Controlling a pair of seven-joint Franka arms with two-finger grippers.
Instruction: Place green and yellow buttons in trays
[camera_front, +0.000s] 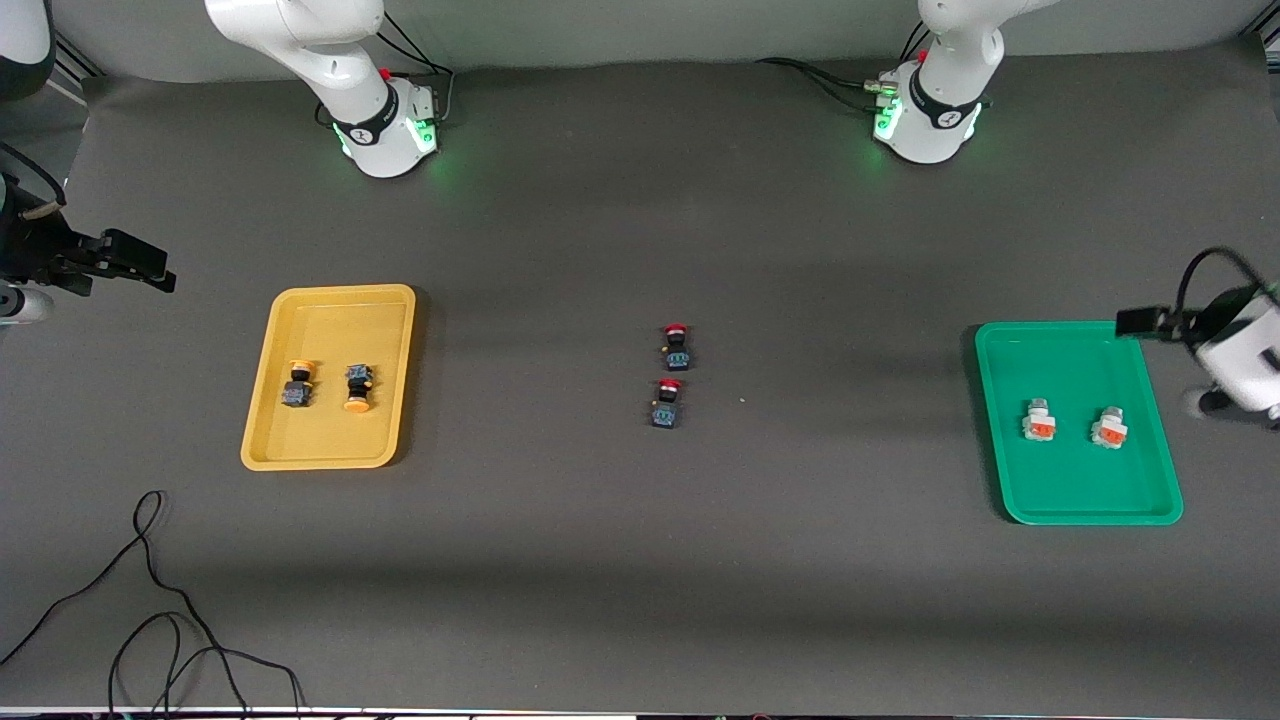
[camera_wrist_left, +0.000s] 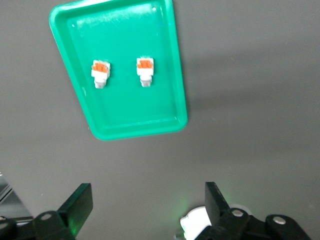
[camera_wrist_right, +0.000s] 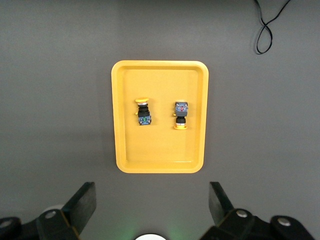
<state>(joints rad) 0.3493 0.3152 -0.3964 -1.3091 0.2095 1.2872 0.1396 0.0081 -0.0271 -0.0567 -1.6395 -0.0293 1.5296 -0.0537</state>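
Two orange-yellow-capped buttons (camera_front: 298, 384) (camera_front: 358, 388) lie side by side in the yellow tray (camera_front: 330, 320) toward the right arm's end of the table. In the right wrist view they show as one button (camera_wrist_right: 143, 111) and the other (camera_wrist_right: 180, 115) in that tray (camera_wrist_right: 160, 145). Two whitish buttons with orange-red faces (camera_front: 1039, 420) (camera_front: 1109, 428) lie in the green tray (camera_front: 1070, 360) toward the left arm's end, also seen as two buttons (camera_wrist_left: 100, 73) (camera_wrist_left: 145, 70). My left gripper (camera_wrist_left: 147, 205) hangs open and empty over the mat beside the green tray (camera_wrist_left: 130, 125). My right gripper (camera_wrist_right: 150, 202) is open and empty over the mat beside the yellow tray.
Two dark-bodied buttons with red caps (camera_front: 676, 346) (camera_front: 667, 403) sit on the mat mid-table, one nearer the front camera than the other. A loose black cable (camera_front: 150, 600) trails near the front edge at the right arm's end. Both arm bases (camera_front: 385, 130) (camera_front: 930, 120) stand along the table's edge farthest from the front camera.
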